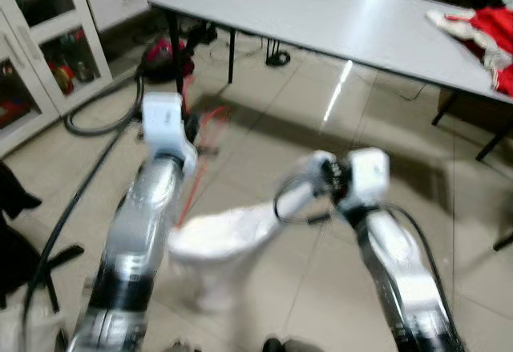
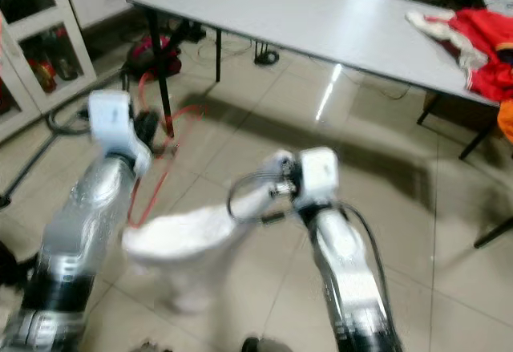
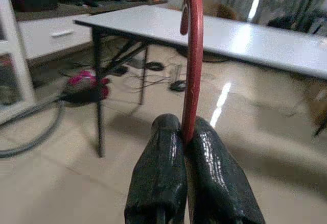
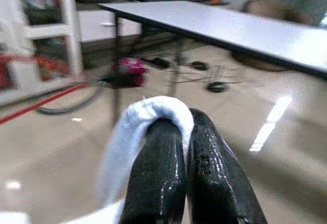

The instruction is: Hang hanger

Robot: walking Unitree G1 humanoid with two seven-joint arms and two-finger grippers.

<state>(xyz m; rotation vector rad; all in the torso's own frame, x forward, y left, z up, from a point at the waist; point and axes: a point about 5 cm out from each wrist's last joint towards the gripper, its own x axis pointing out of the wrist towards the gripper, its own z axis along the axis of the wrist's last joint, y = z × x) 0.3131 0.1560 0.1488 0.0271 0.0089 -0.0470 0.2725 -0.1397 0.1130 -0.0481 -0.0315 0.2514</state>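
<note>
Left wrist view: left gripper (image 3: 185, 137) clamps red hanger (image 3: 192, 55) | right gripper (image 4: 186, 127) pinches white garment (image 4: 138, 127), lower centre | step: carrying | next: find a rail.

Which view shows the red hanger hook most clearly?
The left wrist view: the hook stands sharp, clamped in the left pincer. The eye views show blurred red wire; the right wrist view, a red bar.

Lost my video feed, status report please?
Left gripper shut on red hanger. Right gripper shut on white garment. Grey table ahead, vacuum hose on floor.
</note>
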